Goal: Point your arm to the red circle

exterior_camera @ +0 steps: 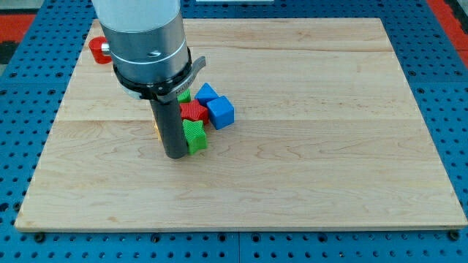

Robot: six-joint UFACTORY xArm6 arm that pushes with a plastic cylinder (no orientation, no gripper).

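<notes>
The red circle [97, 50] lies at the board's top left corner, partly hidden behind the arm's grey body. My tip [175, 155] is the lower end of the dark rod and rests on the board well below and to the right of the red circle. The tip touches the left side of a green star block [195, 136]. The red circle is apart from the tip.
A cluster sits right of the rod: a red block [193, 110], a blue cube [220, 112], a second blue block [207, 92], a green block [184, 95] partly hidden. A yellow block [156, 133] peeks out left of the rod. The wooden board [329, 146] lies on a blue pegboard.
</notes>
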